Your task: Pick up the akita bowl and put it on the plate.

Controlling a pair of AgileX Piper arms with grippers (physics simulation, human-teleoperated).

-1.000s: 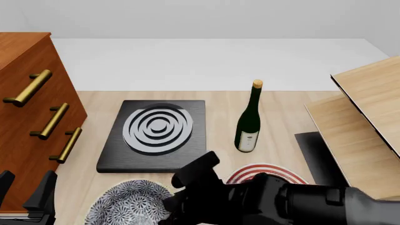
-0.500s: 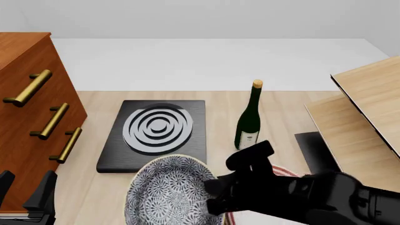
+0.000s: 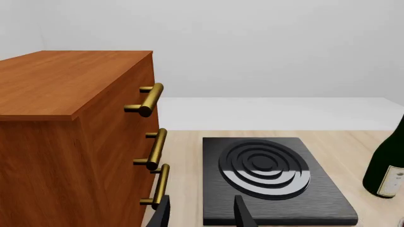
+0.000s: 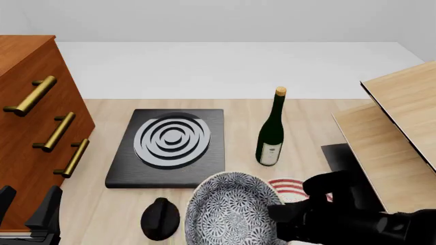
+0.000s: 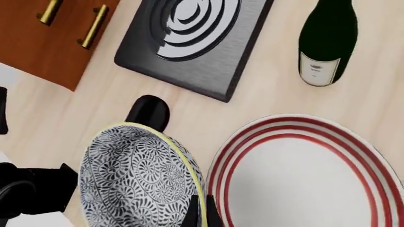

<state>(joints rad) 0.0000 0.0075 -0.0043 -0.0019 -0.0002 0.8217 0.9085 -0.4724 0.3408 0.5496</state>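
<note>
The akita bowl [image 4: 228,214] is held off the table, tilted so that its patterned inside faces the front camera, with its rim clamped between the fingers of the right gripper [image 5: 200,213]. The bowl is seen at about 6 o'clock in the front view, overlapping the near-left edge of the plate [image 4: 289,188], whose red rings show at 3 o'clock from the bowl's top. In the right wrist view the plate [image 5: 303,175] lies flat on the table beside the raised bowl [image 5: 136,177]. A small black knob [image 4: 161,218] rests at 9 o'clock from the bowl. The stove [image 4: 170,145] is placed at 11 o'clock, the wine bottle [image 4: 271,135] at 1 o'clock. The left gripper [image 3: 200,215] is held apart from everything, fingers spread, nothing between them, near the drawer cabinet [image 3: 75,137]
</note>
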